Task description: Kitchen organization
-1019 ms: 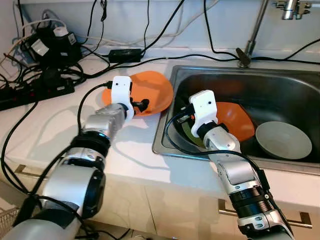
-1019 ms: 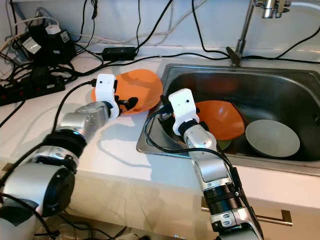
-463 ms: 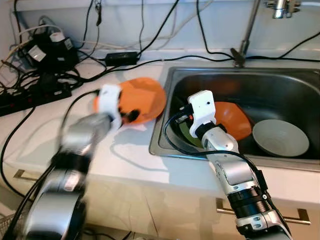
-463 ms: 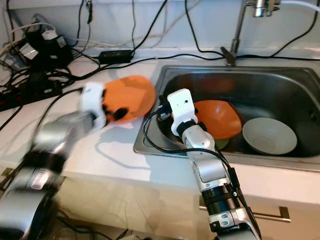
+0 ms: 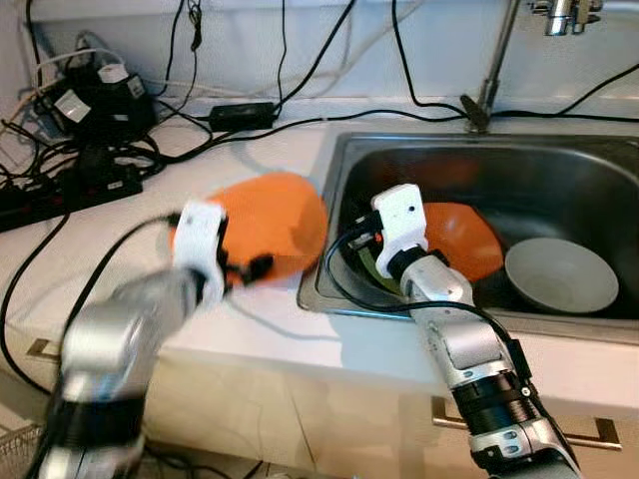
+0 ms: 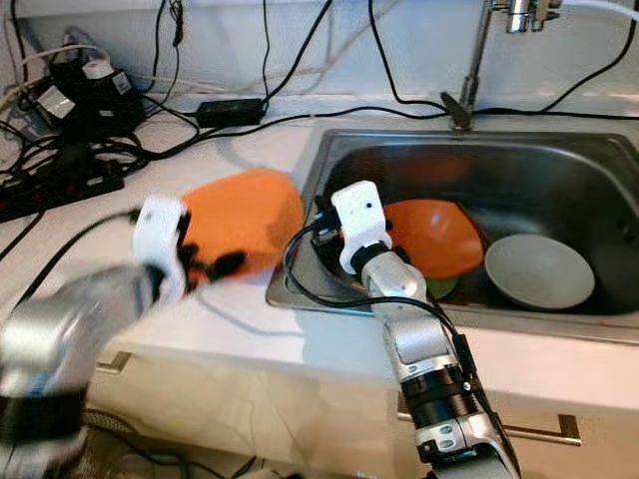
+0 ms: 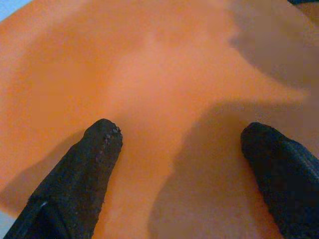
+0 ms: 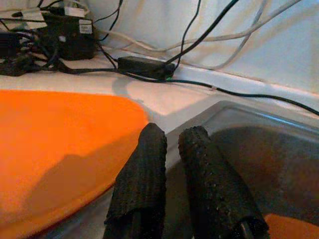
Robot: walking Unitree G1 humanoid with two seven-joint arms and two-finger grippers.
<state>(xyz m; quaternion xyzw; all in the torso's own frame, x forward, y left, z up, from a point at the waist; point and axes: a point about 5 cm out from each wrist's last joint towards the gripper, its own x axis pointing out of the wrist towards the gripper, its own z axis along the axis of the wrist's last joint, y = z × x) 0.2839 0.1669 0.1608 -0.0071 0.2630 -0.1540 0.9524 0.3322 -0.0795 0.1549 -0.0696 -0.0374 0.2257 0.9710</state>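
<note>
An orange plate (image 5: 268,222) sits tilted at the counter's (image 5: 110,230) front part, just left of the sink (image 5: 321,291). My left gripper (image 5: 248,269) is at the plate's near edge. In the left wrist view its fingers (image 7: 94,159) are spread open over the orange surface, with nothing between them. My right gripper (image 8: 174,134) is shut and empty, above the sink by its left edge, pointing toward the plate. An orange bowl (image 5: 461,238) and a grey bowl (image 5: 559,275) lie in the sink; something dark green (image 5: 377,267) shows under the right wrist.
Power strips, plugs and tangled cables (image 5: 90,130) crowd the counter's back left. A black adapter (image 5: 238,113) lies by the wall, and cables run along it. The faucet (image 5: 494,70) rises behind the sink. A cabinet handle (image 5: 589,431) shows below the front edge.
My left arm has pulled back toward the counter's front edge, blurred in motion, and the orange plate has come with it. The right arm has barely moved.
</note>
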